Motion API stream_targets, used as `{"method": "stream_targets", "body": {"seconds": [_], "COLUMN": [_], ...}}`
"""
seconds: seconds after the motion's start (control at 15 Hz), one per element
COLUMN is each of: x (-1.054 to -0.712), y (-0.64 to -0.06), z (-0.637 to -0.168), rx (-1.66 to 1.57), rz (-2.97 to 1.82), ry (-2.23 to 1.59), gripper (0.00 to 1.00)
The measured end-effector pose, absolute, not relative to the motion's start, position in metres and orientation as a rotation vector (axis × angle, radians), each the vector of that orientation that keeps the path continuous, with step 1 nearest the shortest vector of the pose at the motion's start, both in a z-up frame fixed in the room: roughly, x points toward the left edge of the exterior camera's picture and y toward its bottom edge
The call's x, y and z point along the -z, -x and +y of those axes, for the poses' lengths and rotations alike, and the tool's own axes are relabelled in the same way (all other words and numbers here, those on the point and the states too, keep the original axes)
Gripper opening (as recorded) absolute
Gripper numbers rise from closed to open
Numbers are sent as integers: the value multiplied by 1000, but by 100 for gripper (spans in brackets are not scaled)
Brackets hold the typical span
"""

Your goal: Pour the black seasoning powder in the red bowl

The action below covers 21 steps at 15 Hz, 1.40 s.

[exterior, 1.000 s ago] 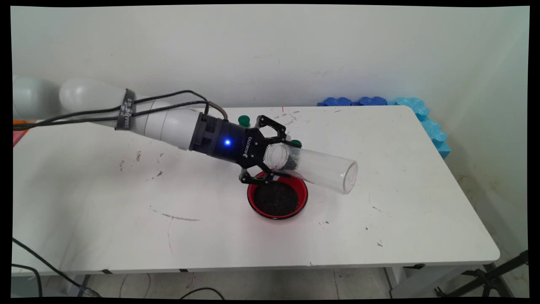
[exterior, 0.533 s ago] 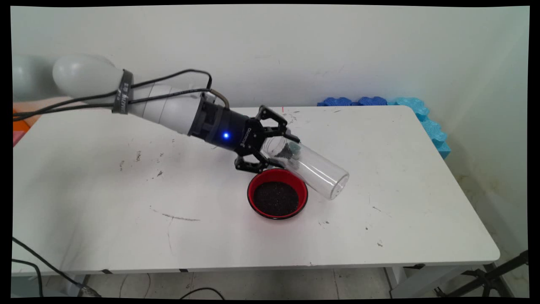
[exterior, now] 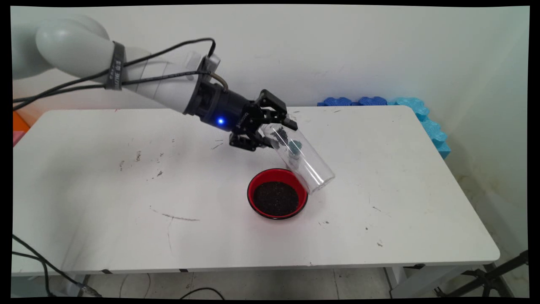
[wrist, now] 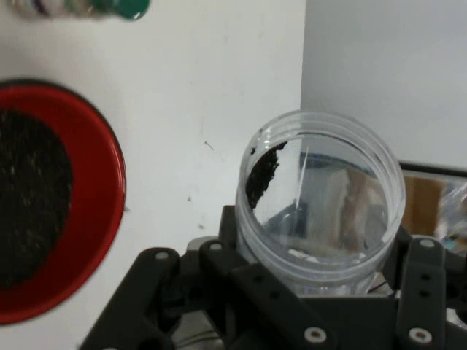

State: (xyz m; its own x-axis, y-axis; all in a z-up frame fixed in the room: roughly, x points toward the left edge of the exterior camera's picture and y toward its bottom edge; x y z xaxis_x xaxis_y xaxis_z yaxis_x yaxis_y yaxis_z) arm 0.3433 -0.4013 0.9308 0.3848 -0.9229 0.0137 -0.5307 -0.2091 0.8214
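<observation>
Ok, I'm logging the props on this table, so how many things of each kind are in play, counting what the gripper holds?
Clear plastic jars: 1, the jar held tilted in the gripper
Red bowls: 1, the bowl of dark grains
Green-capped items: 2, the small jars on the table
Total: 4
</observation>
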Motion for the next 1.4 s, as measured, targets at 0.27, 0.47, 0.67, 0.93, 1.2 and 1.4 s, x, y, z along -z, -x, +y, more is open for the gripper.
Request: {"method": "stream_targets", "body": {"seconds": [0.27,0.47,0.67,0.93,1.2,1.4], "x": [-954,-970,-990,-1012,-1030,-1040], "y": [-341,-340,-340,-341,-347,-354], "z": [-401,-401,-400,-398,-395,-391], "rx": [490,397,282,145,-16,-125], "rz": [-1467,-1582,-1716,-1837,-1957,-2051], "ry": [-1686,-1571,-1416,-1248,-1091,-966], "gripper": [0,0,0,0,0,0]}}
